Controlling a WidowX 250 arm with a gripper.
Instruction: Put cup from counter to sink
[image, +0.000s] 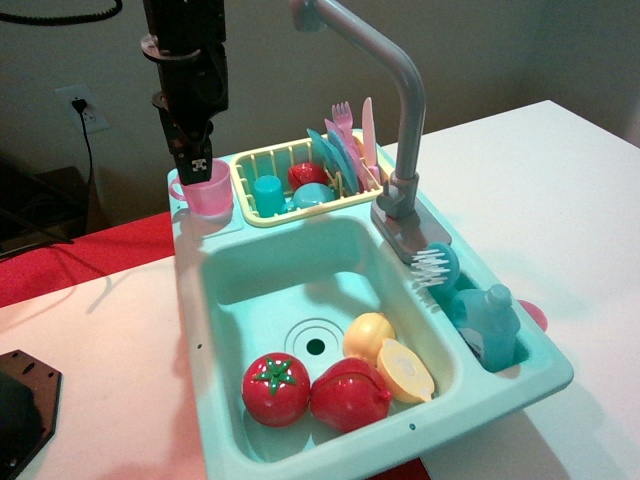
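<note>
The translucent pink cup (209, 191) stands upright at the back left corner of the sink unit, on the light-teal counter (222, 226), with its loop handle to the left. My gripper (195, 168) comes down from above. Its black fingers are close together at the cup's back left rim and appear pinched on it. I cannot tell whether the cup rests on the ledge or hangs just above it. The teal sink (262, 268) lies in front of and below the cup, with a round drain (316, 346) and a tall grey faucet (400, 110).
In the sink lie a red tomato (275, 389), a red fruit (350, 394) and a halved yellow fruit (390, 355). A pale yellow dish rack (262, 214) to the cup's right holds a teal cup (268, 192), plates and cutlery. A brush (436, 266) and a bottle (488, 320) sit at the right.
</note>
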